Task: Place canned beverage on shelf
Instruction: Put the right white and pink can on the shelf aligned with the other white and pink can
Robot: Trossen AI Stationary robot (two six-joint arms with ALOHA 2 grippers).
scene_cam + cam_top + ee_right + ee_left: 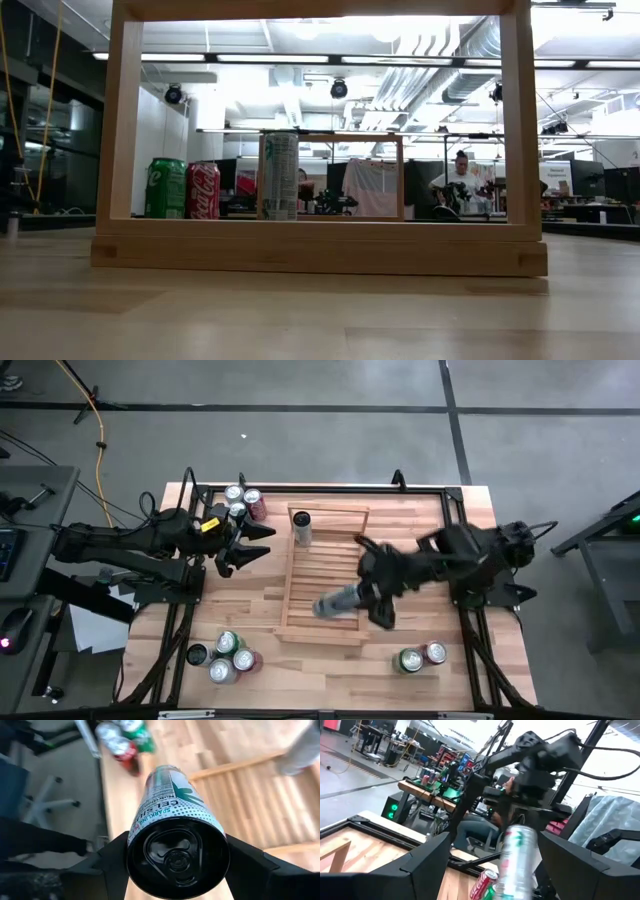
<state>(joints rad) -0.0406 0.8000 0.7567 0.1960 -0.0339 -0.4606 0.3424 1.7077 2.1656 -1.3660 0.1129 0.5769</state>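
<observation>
The right gripper (352, 603) pinches a tall can (338, 601) sideways above the shelf (322, 575), near its front rail. One can (301, 526) stands at the shelf's back end. The left gripper (252, 546) waits spread beside it.

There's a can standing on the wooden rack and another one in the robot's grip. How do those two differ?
The can on the shelf stands upright at one end of the shelf, untouched. The held can lies tilted in the air over the other end, clamped between the right gripper's fingers. Both are tall, slim, silvery cans.
</observation>
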